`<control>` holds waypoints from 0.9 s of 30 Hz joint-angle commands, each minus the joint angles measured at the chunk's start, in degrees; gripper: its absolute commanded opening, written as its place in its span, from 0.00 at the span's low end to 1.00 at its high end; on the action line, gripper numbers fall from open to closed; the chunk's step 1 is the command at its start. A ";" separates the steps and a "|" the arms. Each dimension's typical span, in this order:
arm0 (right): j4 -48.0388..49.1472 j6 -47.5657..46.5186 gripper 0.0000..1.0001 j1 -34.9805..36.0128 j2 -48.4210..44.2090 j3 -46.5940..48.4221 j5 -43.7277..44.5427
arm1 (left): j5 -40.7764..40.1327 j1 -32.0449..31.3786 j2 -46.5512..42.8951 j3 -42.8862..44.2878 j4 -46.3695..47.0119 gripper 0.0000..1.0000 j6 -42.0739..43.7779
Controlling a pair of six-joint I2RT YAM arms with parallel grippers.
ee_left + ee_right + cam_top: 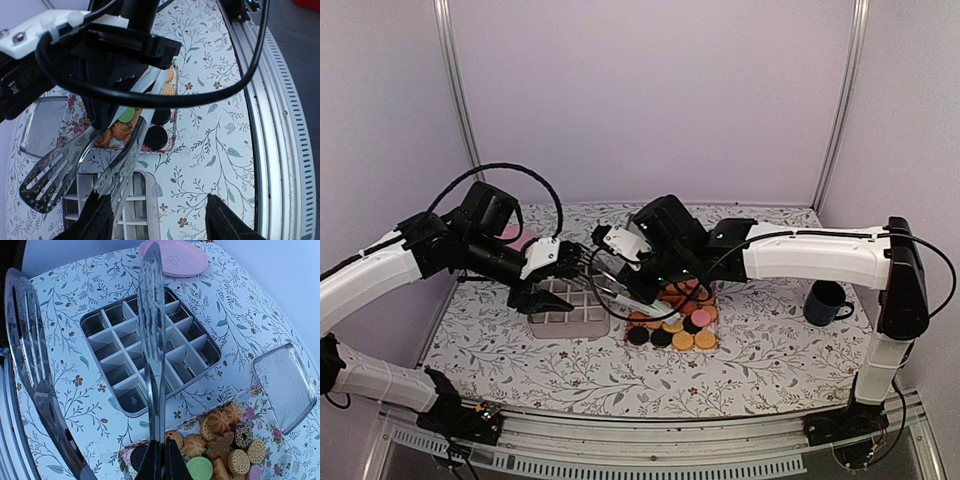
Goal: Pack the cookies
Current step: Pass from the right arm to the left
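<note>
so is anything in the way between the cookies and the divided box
nothing visible. the divided box sits open beside the cookies, the clear lid lies off to the side, and only bare cloth is between them. the tongs hang above the box, not blocking it

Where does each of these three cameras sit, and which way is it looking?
Top external: above and behind the arms, looking down at the table; the left arm and right arm show.
Left wrist: on the left arm, facing the tongs and divided box; the open left gripper frames the bottom.
Right wrist: on the right arm, looking along the tongs it holds toward the divided box and pink plate; the right gripper shows at bottom.
Shared: both wrist views show the tongs, divided box and cookies.
</note>
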 commanded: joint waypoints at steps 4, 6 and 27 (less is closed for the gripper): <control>-2.34 -2.33 0.00 2.10 2.93 3.86 1.74 | -3.73 -0.72 -2.59 -0.40 4.79 0.58 0.41; -2.64 -2.26 0.00 2.16 3.02 3.29 1.95 | -3.24 -0.77 -3.26 0.08 3.95 0.60 1.05; -2.96 -2.21 0.00 3.35 2.85 5.36 1.82 | -5.94 -1.86 0.12 -0.83 -3.29 0.67 4.01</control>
